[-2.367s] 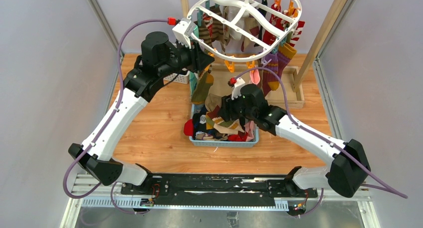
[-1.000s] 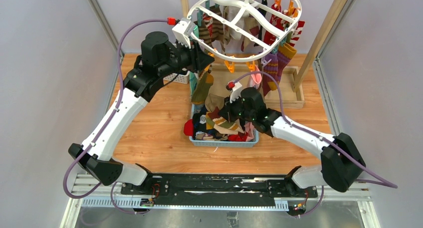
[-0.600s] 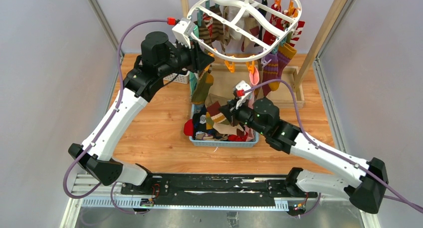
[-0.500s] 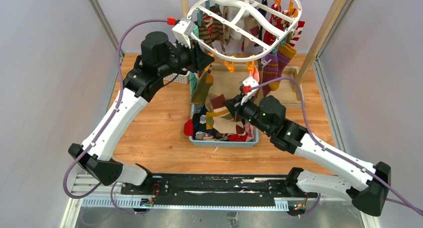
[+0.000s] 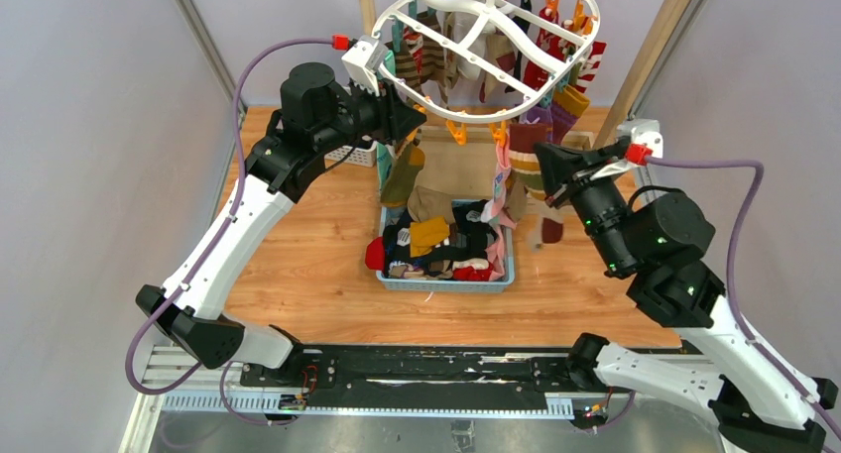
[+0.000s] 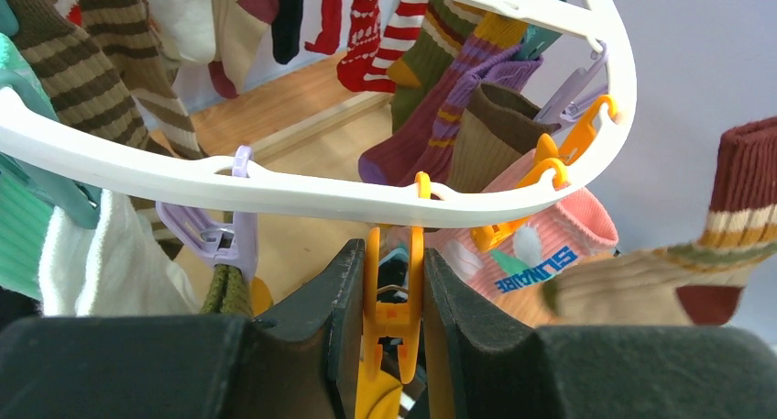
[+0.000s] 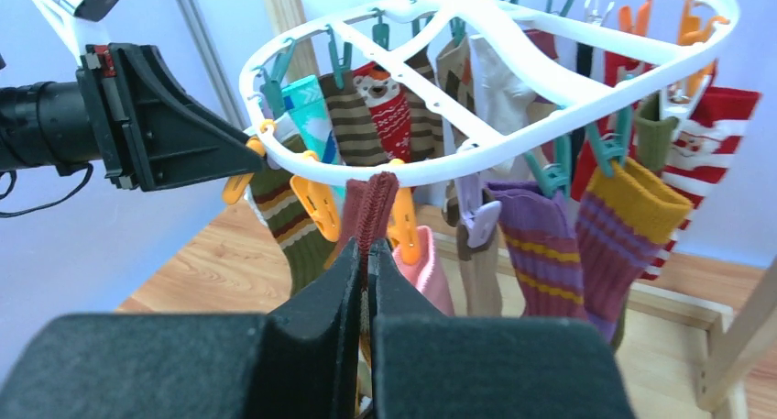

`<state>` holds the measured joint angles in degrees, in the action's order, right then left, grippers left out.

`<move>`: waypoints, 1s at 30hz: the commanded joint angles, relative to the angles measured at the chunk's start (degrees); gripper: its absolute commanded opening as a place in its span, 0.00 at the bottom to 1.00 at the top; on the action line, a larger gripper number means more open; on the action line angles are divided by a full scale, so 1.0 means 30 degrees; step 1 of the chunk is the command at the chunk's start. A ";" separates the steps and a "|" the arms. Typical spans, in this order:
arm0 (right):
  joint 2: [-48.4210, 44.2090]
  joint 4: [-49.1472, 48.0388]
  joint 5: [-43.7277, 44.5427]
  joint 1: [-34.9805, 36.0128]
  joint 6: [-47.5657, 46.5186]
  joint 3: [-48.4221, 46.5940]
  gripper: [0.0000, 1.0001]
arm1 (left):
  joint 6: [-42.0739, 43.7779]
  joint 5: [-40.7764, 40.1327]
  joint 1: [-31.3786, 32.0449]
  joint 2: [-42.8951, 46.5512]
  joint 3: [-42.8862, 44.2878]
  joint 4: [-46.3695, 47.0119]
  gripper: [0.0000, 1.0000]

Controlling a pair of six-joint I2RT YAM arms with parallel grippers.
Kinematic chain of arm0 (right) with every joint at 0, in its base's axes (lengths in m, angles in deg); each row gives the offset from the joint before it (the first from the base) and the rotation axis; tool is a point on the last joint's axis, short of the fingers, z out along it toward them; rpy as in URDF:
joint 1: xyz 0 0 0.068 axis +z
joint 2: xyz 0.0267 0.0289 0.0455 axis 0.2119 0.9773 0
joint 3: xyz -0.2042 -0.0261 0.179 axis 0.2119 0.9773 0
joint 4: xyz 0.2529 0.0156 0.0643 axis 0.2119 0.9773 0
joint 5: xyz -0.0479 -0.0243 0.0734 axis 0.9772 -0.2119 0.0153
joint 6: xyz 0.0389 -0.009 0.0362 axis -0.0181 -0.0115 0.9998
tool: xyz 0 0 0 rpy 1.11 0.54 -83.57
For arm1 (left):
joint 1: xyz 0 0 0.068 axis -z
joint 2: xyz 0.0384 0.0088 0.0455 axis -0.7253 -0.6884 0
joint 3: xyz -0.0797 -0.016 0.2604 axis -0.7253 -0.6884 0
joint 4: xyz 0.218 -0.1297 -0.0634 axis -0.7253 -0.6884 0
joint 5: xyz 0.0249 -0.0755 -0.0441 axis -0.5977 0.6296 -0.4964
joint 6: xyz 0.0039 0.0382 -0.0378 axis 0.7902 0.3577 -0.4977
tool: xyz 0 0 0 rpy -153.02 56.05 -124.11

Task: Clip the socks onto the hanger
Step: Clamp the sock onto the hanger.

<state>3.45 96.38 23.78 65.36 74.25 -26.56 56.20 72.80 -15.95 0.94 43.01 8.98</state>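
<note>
Right gripper (image 7: pixel 369 254), risen from the blue basket (image 5: pixel 446 284), is pinching a maroon-cuffed sock (image 7: pixel 376 203) beside the hanger (image 5: pixel 486 117). Left gripper (image 6: pixel 391 263) is still squeezing an orange clothespin (image 6: pixel 385 320), apparently open.

hanger (image 6: pixel 302 194) 1 | blue basket (image 5: pixel 446 283) 1 | wooden rack (image 5: pixel 650 66) 1 | arms (image 5: pixel 233 225) (image 5: pixel 664 230) 2 | socks (image 5: pixel 428 235) many

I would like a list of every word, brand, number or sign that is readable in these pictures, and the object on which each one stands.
"SLO...": blue capitals on the pink sock clipped to the hanger, seen in the left wrist view. The letters after these are tilted and too blurred to read with certainty.
No other word, number or sign is readable in any view.
</note>
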 commanded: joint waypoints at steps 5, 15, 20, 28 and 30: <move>0.0550 -0.1874 0.1069 0.0271 0.0319 0.3129 0.00 | -0.0376 -0.0218 -0.0455 0.0044 -0.0202 -0.2713 0.00; 0.6125 -1.3422 0.4911 0.3264 -0.2100 0.6369 0.00 | -0.0537 -0.0539 -0.0477 -0.0106 0.0034 -0.3072 0.00; 0.8126 -1.6699 0.4300 0.3272 -0.1824 0.6392 0.00 | -0.0639 -0.1210 -0.0455 0.0195 -0.0350 -0.2875 0.00; 0.9392 -1.9066 0.4490 0.3269 0.0051 0.6575 0.00 | -0.1614 -0.3294 -0.0457 0.0638 -0.1459 -0.1531 0.00; 0.9683 -1.8904 0.4574 0.3265 0.0746 0.6391 0.00 | -0.1809 -0.4001 -0.0427 0.0549 -0.1376 -0.1324 0.00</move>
<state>31.15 44.25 35.43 74.58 72.02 -6.87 51.85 69.37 -15.95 2.01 40.40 10.80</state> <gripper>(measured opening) 0.014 0.297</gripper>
